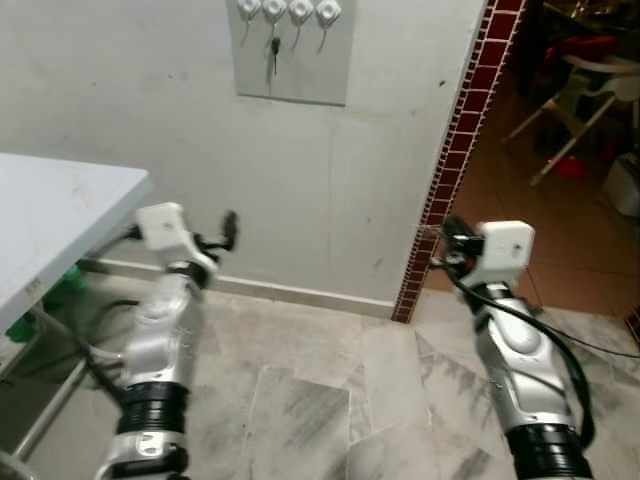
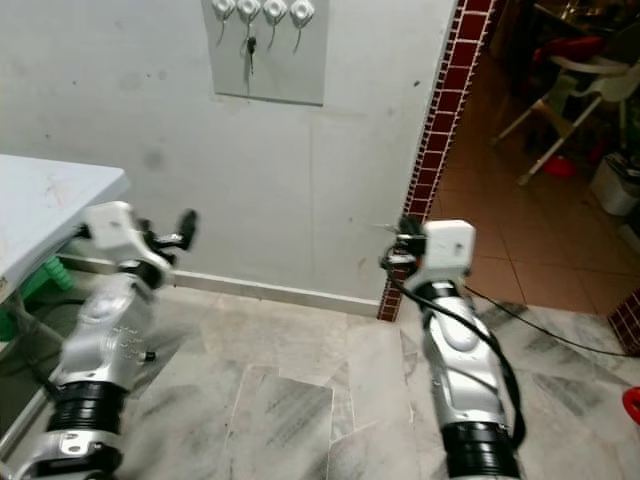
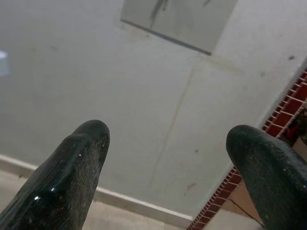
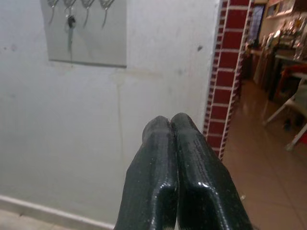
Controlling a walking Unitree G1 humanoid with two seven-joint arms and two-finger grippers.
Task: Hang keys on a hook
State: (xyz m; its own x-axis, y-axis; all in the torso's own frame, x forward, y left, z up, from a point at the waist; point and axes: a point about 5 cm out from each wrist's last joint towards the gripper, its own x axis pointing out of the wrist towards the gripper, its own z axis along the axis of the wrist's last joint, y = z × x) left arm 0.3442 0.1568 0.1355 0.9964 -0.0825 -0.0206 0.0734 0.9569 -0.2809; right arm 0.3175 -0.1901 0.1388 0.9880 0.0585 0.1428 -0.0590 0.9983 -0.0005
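The keys (image 1: 274, 50) hang on a hook well above both pincers, so the left pincer (image 3: 168, 158) stands apart and empty, the right pincer (image 4: 175, 158) pressed together.

Both silver arms reach forward, left hand (image 3: 165, 163) with fingers spread wide, right hand (image 4: 173, 125) with fingers pressed together.

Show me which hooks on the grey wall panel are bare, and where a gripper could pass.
On the grey wall panel, the dark key hangs from the second white hook; the first, third and fourth hang bare. The white wall below is open. Crowding: white table left, red brick edge right.
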